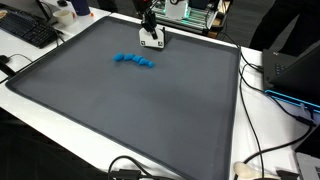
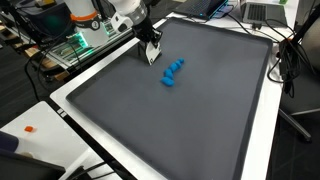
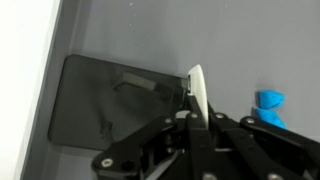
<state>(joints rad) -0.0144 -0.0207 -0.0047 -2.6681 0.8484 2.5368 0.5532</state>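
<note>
My gripper (image 1: pixel 152 41) hangs over the far edge of the dark grey mat (image 1: pixel 120 110), also seen in the other exterior view (image 2: pixel 152 54). It is shut on a thin white flat piece (image 3: pixel 198 92), which sticks out between the fingers in the wrist view. The piece looks white at the gripper's tip in both exterior views. A blue, lumpy object (image 1: pixel 134 61) lies on the mat a short way from the gripper; it also shows in an exterior view (image 2: pixel 173 72) and at the right edge of the wrist view (image 3: pixel 270 106).
The mat lies on a white table (image 1: pixel 265 130). A keyboard (image 1: pixel 28 30) sits at the far corner. Cables (image 1: pixel 262 160) and a laptop (image 1: pixel 300 70) lie along one side. Lab equipment (image 2: pixel 75 45) stands behind the arm.
</note>
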